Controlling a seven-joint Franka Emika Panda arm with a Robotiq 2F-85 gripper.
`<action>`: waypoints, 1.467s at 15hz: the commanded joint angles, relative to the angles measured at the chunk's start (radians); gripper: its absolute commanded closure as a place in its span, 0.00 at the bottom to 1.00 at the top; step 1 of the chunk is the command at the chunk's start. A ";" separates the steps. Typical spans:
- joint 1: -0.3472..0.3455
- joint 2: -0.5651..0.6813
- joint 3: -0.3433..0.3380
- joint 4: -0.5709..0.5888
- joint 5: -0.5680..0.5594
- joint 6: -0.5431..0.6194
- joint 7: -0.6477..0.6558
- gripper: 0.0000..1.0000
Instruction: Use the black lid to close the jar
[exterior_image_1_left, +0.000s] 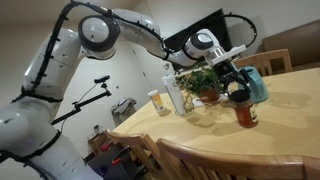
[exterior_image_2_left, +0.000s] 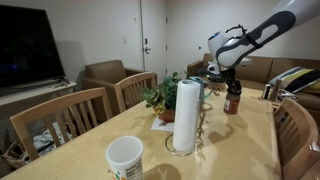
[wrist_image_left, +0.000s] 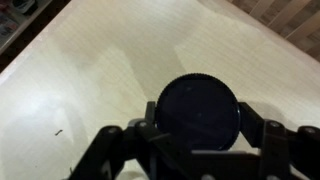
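Gripper (exterior_image_1_left: 236, 84) is right above the jar (exterior_image_1_left: 246, 113), pointing down at a tilt, and its fingers are pinched on the black lid (wrist_image_left: 198, 107). In the wrist view the lid fills the gap between the two dark fingers (wrist_image_left: 268, 138), ridged rim against them on both sides, flat top facing the camera. Pale wood of the table (wrist_image_left: 90, 70) shows all round it; the jar itself is hidden under the lid from that angle.

In both exterior views the lid is at the jar's mouth, but whether it is seated or just above the rim I cannot tell. The jar (exterior_image_2_left: 233, 101) stands upright towards the far end of the table (exterior_image_2_left: 250, 150), in from the edges, dark reddish contents showing through the glass.

A teal pitcher (exterior_image_1_left: 259, 86) stands just beside the jar. The potted plant (exterior_image_1_left: 205, 82) is near the middle of the tabletop, and a paper towel roll (exterior_image_1_left: 175, 92) and a pale cup (exterior_image_1_left: 160, 103) stand close together towards the table's corner, well apart from the jar. In an exterior view, the paper towel roll (exterior_image_2_left: 186, 115) and the cup (exterior_image_2_left: 125, 157) are nearest the camera, with the plant (exterior_image_2_left: 160, 98) behind them. Wooden chairs (exterior_image_2_left: 62, 118) line the long edge.
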 joint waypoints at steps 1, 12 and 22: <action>0.005 0.015 -0.008 0.042 0.003 -0.041 -0.014 0.46; 0.009 0.024 -0.011 0.062 -0.003 -0.073 -0.012 0.00; 0.007 -0.003 -0.033 0.053 -0.017 -0.016 0.055 0.00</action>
